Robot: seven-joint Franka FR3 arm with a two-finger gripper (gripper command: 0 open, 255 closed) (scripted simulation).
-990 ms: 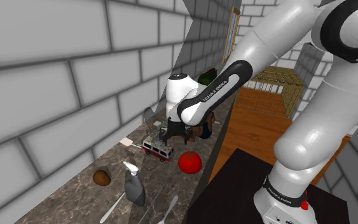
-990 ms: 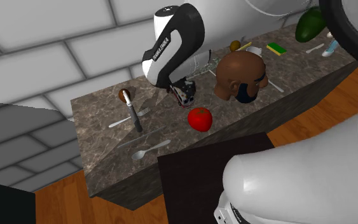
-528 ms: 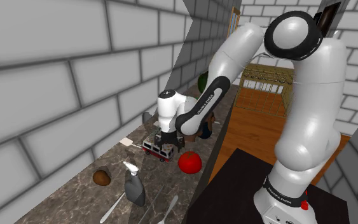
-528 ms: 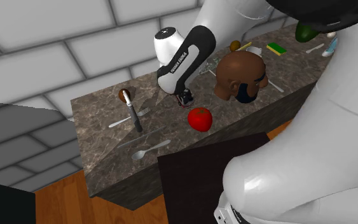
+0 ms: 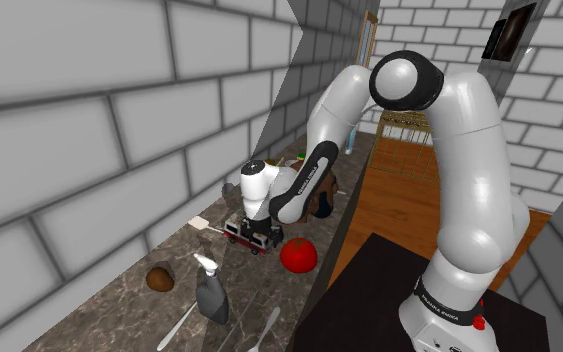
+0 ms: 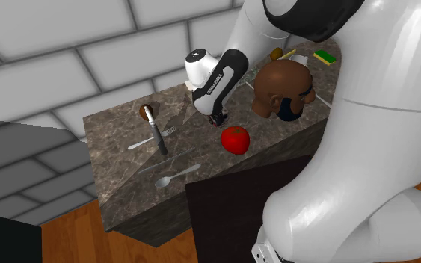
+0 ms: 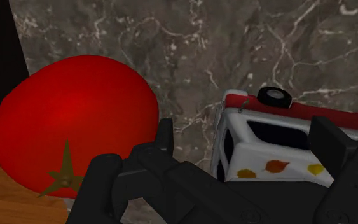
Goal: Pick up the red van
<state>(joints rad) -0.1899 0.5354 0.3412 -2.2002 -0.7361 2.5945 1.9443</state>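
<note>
On the marble counter (image 5: 129, 300), the red-and-white van (image 7: 279, 153) sits just beside the tomato (image 7: 69, 127), so the gripper (image 7: 244, 127) hangs low over the van's end, fingers (image 7: 330, 146) spread astride it and not clamped, probably to clear the tomato.

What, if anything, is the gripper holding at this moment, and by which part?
Nothing is held. The gripper is open, its fingers astride the red-and-white van, with counter showing between one finger and the van.

Dark veined marble counter (image 7: 203, 57); glossy tomato (image 7: 69, 114); smooth van (image 7: 260, 156).
</note>
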